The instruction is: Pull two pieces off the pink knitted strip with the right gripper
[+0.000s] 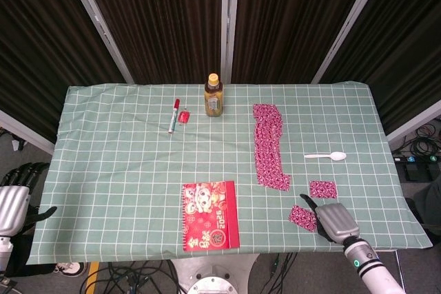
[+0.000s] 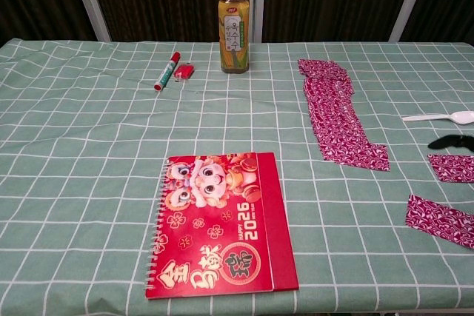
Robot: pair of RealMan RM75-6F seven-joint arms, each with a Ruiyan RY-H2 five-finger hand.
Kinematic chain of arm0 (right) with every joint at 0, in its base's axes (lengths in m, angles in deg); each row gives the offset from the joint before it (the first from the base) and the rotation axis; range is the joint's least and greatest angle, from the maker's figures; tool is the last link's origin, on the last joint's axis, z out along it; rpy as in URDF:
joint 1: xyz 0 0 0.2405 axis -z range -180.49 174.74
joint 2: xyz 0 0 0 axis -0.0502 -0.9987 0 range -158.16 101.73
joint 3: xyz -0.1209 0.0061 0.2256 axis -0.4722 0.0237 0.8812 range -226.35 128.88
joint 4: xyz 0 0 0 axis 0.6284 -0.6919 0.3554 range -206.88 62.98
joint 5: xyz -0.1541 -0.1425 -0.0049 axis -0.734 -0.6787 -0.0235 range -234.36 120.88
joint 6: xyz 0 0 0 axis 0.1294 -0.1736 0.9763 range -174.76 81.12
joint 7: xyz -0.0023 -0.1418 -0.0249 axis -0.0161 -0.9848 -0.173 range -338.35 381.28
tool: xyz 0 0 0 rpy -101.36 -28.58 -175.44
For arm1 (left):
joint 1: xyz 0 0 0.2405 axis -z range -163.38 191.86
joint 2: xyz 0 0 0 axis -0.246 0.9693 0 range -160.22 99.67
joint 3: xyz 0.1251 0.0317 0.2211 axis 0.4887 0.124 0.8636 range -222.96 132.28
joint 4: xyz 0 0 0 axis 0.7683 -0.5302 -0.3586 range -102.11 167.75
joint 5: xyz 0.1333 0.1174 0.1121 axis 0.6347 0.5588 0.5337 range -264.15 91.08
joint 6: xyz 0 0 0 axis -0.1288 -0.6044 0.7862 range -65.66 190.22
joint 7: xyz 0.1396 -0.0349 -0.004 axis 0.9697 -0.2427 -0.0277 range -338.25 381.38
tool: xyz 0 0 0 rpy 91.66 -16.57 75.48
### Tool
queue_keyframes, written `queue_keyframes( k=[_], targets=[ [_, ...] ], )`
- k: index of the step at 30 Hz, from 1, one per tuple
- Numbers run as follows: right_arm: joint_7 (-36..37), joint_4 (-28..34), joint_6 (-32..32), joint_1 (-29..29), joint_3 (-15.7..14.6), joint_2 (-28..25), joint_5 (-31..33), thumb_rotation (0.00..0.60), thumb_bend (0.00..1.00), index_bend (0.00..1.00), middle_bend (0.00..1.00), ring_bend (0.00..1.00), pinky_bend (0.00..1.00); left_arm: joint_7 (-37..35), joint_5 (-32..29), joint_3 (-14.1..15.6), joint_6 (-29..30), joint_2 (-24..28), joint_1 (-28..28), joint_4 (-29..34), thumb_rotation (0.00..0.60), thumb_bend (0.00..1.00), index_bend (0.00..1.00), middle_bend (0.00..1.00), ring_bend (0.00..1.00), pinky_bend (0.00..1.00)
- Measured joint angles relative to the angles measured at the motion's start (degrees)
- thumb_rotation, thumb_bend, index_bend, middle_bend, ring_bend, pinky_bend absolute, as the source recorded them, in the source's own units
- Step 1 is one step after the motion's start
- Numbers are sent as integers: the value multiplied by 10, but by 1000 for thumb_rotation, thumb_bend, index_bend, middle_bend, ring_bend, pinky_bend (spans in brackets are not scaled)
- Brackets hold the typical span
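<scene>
**Head view: second piece lies free beside the right hand**

Head view shows the pink knitted strip [image 1: 269, 147] lying lengthwise on the right half of the table, with one separated piece [image 1: 322, 189] just off its near end and a second piece [image 1: 302, 217] nearer the table edge. The right hand [image 1: 335, 221] is lifting away beside this second piece; one dark finger points up past it, but whether the fingers pinch the cloth or merely pass beside it I cannot tell. The left hand [image 1: 12, 206] hangs off the table's left edge, fingers apart and holding nothing.

Both pieces appear detached, so the risk now is in the withdrawal: if a fingertip is caught in the knit, lifting away could drag the piece off the near edge, or nudge the white spoon [image 1: 326, 157] beyond.

A green checked tablecloth [image 1: 117, 163] covers the table. On it sit a red notebook [image 1: 209, 215], a bottle [image 1: 213, 96] and a red marker [image 1: 173, 115]. Dark curtains hang behind.
</scene>
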Motion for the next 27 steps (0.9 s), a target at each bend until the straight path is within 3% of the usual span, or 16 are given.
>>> queue_keyframes(
  k=[3, 7, 9, 11, 12, 14, 19, 27],
  targets=[
    [22, 5, -47, 17, 16, -10, -34, 600, 917, 84, 914, 802, 688, 1, 0, 0, 0, 0, 1, 1, 600, 95, 148, 142, 102, 173],
    [60, -6, -123, 43, 44, -10, -78, 600, 657, 148, 834, 718, 654, 3, 0, -2, -1, -2, 2, 2, 600, 95, 148, 142, 102, 173],
    [80, -29, -172, 58, 61, -5, -105, 600, 522, 159, 640, 553, 550, 5, 1, -2, 0, -3, 3, 3, 600, 95, 148, 142, 102, 173],
    [89, -59, -212, 70, 73, -1, -123, 600, 417, 102, 389, 293, 358, 8, 1, -4, 1, -4, 4, 5, 600, 95, 148, 142, 102, 173],
    [88, -81, -230, 77, 78, -1, -128, 600, 346, 45, 191, 118, 178, 10, 2, -4, 2, -5, 4, 5, 600, 95, 148, 142, 102, 173],
    [77, -109, -241, 84, 82, -6, -126, 600, 262, 0, 22, 0, 14, 13, 3, -6, 3, -6, 5, 7, 600, 95, 148, 142, 102, 173],
    [55, -110, -203, 106, 93, -29, -82, 600, 157, 0, 0, 0, 0, 21, 5, -9, 10, -8, 5, 13, 600, 95, 148, 142, 102, 173],
    [100, -130, -193, 143, 106, -52, -74, 600, 153, 0, 0, 0, 0, 18, 14, -5, 20, -6, 1, 11, 600, 95, 148, 142, 102, 173]
  ],
)
